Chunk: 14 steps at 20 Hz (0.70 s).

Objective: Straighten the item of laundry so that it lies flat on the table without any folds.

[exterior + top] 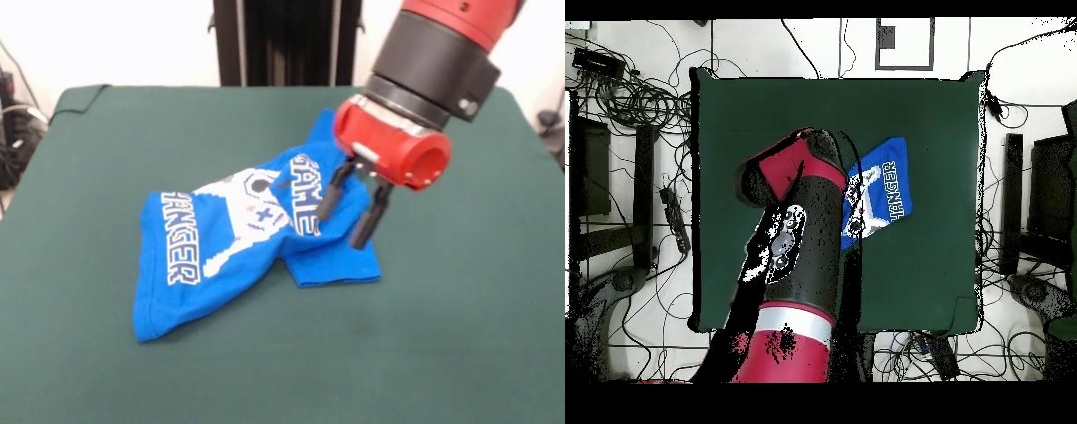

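Observation:
The item of laundry (pixel 231 243) is a bright blue T-shirt with a white controller print and block lettering. It lies crumpled near the middle of the dark green table (pixel 459 336), and its right part is folded over into a flap. My gripper (pixel 349 212) hangs open just over that folded right part, with both black fingers (pixel 328 196) apart and no cloth between them. In the overhead view the shirt (pixel 883 192) shows only partly, because the red and black arm (pixel 800 250) covers its left side and hides the gripper there.
The green table (pixel 935 110) extends well beyond the shirt on every side. Cables and dark stands (pixel 625 100) lie on the floor around the table.

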### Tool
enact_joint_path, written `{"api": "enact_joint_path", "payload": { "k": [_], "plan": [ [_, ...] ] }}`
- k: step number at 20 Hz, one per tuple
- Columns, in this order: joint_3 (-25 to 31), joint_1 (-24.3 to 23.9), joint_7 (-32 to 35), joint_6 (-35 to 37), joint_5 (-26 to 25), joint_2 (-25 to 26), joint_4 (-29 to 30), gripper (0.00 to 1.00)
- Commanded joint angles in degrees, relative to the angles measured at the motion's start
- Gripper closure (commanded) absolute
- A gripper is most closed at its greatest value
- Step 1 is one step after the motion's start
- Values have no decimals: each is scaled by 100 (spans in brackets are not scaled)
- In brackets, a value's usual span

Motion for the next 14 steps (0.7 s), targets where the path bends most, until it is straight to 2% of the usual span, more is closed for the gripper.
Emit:
{"api": "enact_joint_path", "payload": {
  "k": [1,4,14],
  "plan": [
    [351,453,791,814,773,559,467,0],
    [184,605,898,874,854,678,368,0],
    [230,363,428,591,1136,721,567,0]
  ]
}}
